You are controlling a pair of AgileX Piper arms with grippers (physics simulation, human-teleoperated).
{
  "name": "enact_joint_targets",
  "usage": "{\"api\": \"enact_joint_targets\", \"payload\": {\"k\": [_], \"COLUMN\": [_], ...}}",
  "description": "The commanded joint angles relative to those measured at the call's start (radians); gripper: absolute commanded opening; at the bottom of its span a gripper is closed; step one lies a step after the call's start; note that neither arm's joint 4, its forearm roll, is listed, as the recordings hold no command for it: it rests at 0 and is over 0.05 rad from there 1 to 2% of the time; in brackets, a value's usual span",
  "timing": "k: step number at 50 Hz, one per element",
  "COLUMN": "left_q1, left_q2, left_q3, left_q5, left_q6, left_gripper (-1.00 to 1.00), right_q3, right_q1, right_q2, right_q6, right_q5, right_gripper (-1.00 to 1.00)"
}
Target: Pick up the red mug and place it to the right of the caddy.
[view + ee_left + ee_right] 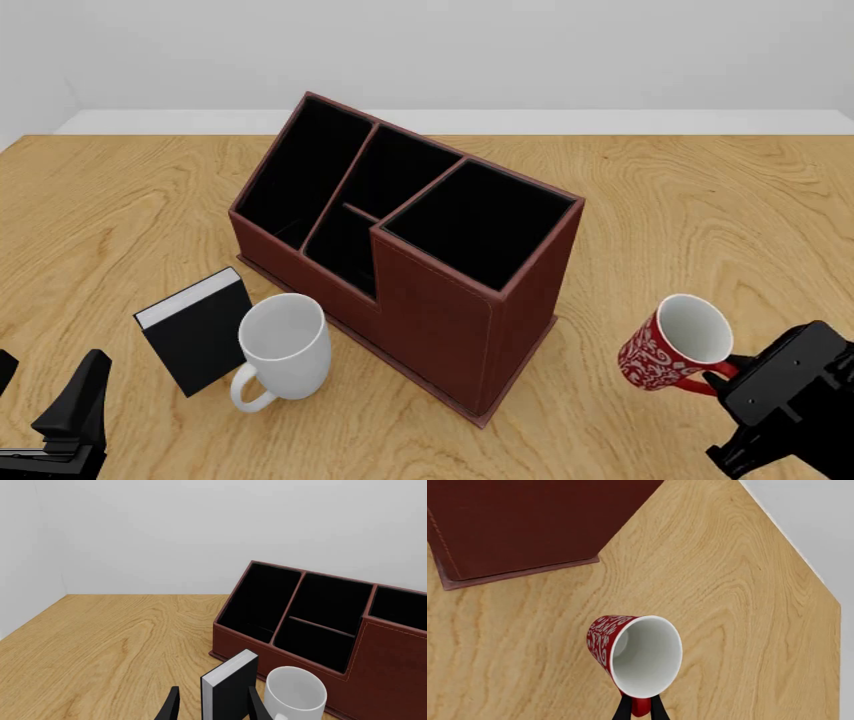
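The right tool (727, 372) was clamped on the red handle of the mug (675, 345), holding it tilted, mouth turned up and toward the camera, at about 4 o'clock from the caddy (414, 250) in the front view. The mug looked lifted off the worktop (694, 210), already on the caddy's right and well apart from it.

Judging by this, the step in hand was the set-down. Done well, it would mean rolling the wrist until the mug's base sat level, lowering straight down onto bare wood, and parting the fingers only once the base bore the weight. A handle grip leaves the mug free to swing, so a slow descent seems wise.

The left tool (212, 707) stood apart and empty near the front edge, its fingers either side of the book (230, 687) in its own view, beside the white mug (295, 694).

Hidden: the mug's base and its gap to the worktop could not be made out. Only the right tool's fingertips showed at the frame edge in the wrist view. The caddy's far side was out of sight.
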Motion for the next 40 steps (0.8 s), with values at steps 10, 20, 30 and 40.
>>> {"api": "enact_joint_targets", "payload": {"k": [10,20,30,40], "left_q1": [0.000,0.000,0.000,0.000], "left_q2": [0.000,0.000,0.000,0.000], "left_q3": [0.000,0.000,0.000,0.000], "left_q5": [0.000,0.000,0.000,0.000], "left_q6": [0.000,0.000,0.000,0.000], "left_gripper": [1.00,1.00,1.00,1.00], "right_q3": [-0.057,-0.063,-0.071,-0.072], "right_q1": [0.104,0.122,0.140,0.158], "right_q2": [0.202,0.248,0.303,0.353], "right_q6": [0.041,0.038,0.044,0.046], "right_q5": [-0.150,-0.175,-0.209,-0.241], "right_gripper": [-1.00,-1.00,-1.00,-1.00]}}
